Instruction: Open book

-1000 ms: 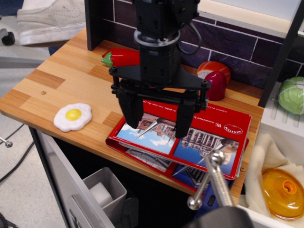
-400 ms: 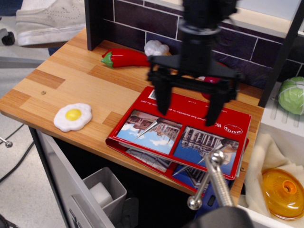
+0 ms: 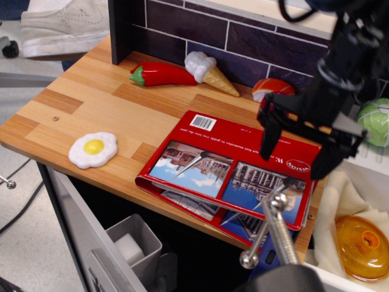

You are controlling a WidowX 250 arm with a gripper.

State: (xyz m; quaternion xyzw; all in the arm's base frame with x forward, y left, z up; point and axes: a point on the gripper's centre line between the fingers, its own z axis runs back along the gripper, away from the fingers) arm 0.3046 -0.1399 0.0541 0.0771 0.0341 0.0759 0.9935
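Observation.image, the only view, shows the book (image 3: 231,173) lying closed, red cover up, in the lower middle of the frame on the front part of the wooden table (image 3: 79,97), its near edge lying just short of the table's front edge. The gripper (image 3: 294,155) now sits at the right of the frame, above the book's right end, with its two fingers spread apart and nothing between them. A second ago it stood over the left photo on the cover, and a little later over the middle; it has swept rightward and the cover looks no different for it, so the opening has, by my judgement, not begun. The move suggests the arm is heading for the book's right edge to catch the cover there. With the arm gone from the middle, an ice cream cone (image 3: 209,73) at the upper centre is uncovered beside the red pepper (image 3: 159,74). A fried egg (image 3: 92,149) lies at the left, well apart from the book.
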